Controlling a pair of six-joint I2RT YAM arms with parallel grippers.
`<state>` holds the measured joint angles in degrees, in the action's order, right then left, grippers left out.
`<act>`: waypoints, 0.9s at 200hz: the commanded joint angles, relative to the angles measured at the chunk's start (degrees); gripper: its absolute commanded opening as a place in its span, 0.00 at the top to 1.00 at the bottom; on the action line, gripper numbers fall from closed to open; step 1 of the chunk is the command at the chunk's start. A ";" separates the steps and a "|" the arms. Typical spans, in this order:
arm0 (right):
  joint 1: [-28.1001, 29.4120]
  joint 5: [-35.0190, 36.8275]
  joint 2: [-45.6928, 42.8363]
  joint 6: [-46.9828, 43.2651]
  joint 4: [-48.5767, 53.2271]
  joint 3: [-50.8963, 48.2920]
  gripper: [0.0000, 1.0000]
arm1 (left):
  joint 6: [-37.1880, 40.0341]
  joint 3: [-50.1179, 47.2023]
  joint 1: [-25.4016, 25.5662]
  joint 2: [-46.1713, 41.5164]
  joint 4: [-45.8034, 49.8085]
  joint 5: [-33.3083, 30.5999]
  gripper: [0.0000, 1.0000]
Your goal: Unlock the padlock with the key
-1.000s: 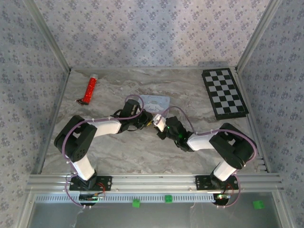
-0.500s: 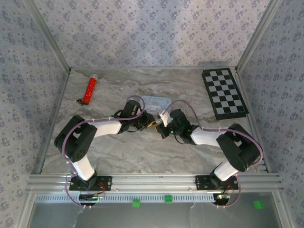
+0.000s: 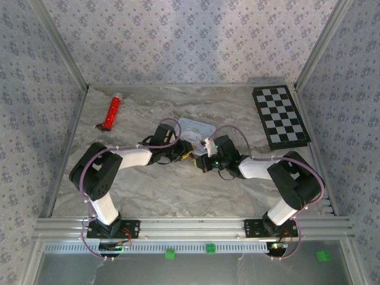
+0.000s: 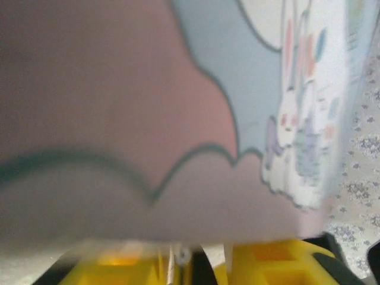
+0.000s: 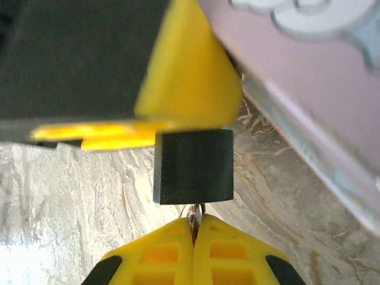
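Progress, as we judge it, stands at the insertion step: the key [image 5: 195, 212] is a thin metal sliver running from the right fingers [image 5: 160, 252] up to the underside of the padlock [image 5: 193, 166], apparently seated in the keyway. The right fingers are pressed together, pinching the key. The padlock, a small black block, sits just above the tabletop [image 3: 178, 190] between the two arms, right beside the pastel tin [image 3: 195, 126]. A yellow pad of the left fingers [image 4: 267, 264] touches its top in the right wrist view. In their own blurred view those fingers look slightly apart with a thin metal piece between them, and we cannot tell whether they grip it. The shackle is hidden, so we cannot confirm any release; turning the key and freeing the shackle seem left to do.

We count one padlock, one key, one tin, one red tube [image 3: 113, 111] and one checkerboard [image 3: 280, 116].
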<state>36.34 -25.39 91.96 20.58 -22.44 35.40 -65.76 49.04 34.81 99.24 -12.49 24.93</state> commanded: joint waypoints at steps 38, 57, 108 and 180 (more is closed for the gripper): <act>-0.72 -4.04 1.53 3.01 0.74 1.25 1.00 | 4.16 2.39 -3.02 -1.43 5.50 -1.67 0.59; -1.48 -4.56 2.06 4.08 0.29 1.34 1.00 | 5.72 2.33 -3.77 -2.91 7.71 -2.63 0.56; -3.61 -4.80 2.69 6.27 0.05 1.43 1.00 | 13.84 5.64 -5.40 -8.88 20.34 -10.44 0.42; -4.95 -6.25 3.01 7.58 -0.33 1.70 1.00 | 21.15 15.82 -9.85 -1.68 25.18 -8.81 0.33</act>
<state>31.81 -29.89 94.52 26.85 -22.46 35.83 -49.19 60.36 25.15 93.54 8.97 15.70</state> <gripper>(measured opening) 0.051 0.671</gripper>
